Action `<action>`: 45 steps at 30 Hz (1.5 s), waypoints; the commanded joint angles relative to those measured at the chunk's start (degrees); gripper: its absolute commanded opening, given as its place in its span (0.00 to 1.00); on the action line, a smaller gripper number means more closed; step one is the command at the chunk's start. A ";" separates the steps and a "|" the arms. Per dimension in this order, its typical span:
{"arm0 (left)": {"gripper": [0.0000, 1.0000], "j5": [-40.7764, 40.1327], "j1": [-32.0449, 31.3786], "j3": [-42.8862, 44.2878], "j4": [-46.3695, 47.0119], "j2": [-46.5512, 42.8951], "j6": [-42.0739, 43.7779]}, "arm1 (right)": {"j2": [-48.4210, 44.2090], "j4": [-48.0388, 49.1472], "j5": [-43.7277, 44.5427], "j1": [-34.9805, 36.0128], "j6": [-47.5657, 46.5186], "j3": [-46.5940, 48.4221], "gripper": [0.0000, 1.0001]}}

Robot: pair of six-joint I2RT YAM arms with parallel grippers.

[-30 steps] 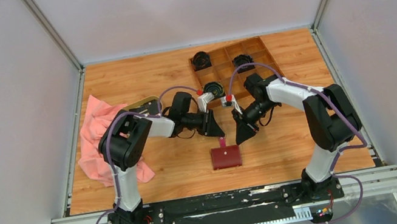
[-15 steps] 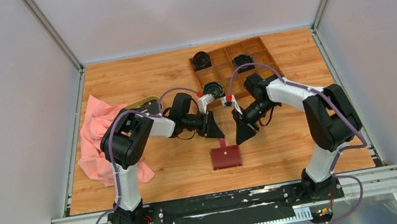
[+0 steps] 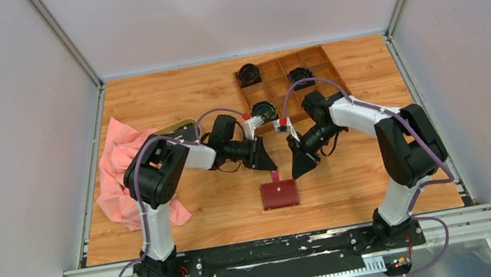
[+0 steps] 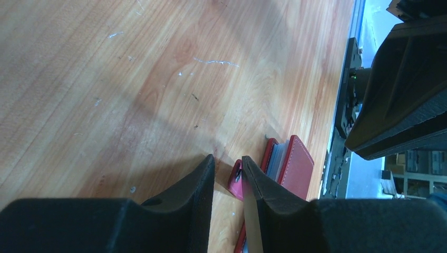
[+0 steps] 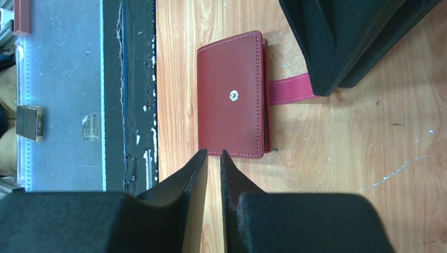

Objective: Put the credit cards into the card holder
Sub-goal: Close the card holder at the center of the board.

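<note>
Dark red leather fold-over card holder [image 3: 279, 195], closed, snap stud facing up, flat on the wooden table [image 3: 167, 99] just ahead of your right gripper [image 5: 212, 153]. Its pink-red strap tab [image 5: 289, 88] ends at the tips of your left gripper [image 4: 227, 162]; whether they touch cannot be told. On both grippers the jaws are parted by a narrow slit and pinch nothing.
</note>
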 commanded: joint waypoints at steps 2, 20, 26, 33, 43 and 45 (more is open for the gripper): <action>0.31 0.85 0.71 0.96 0.25 0.63 -0.32 | 0.17 -1.81 0.31 0.96 -1.33 1.06 0.19; 0.03 2.44 0.78 1.42 0.23 1.06 -0.53 | 0.18 -2.01 0.43 1.01 -1.59 1.06 0.18; 0.00 2.52 0.76 0.90 0.23 -0.68 -0.88 | -0.62 -2.05 0.79 1.47 -3.31 0.51 0.18; 0.00 2.22 0.76 -2.58 0.42 -6.67 -1.04 | -4.63 -0.77 0.75 4.51 -9.99 -2.72 0.18; 0.00 -0.41 -1.94 -12.42 5.06 -15.06 -2.49 | -11.87 9.45 9.32 11.54 -14.56 -10.23 0.18; 0.00 -0.81 -2.52 -13.41 6.70 -14.94 -3.61 | -12.35 11.72 12.47 13.15 -13.67 -11.11 0.18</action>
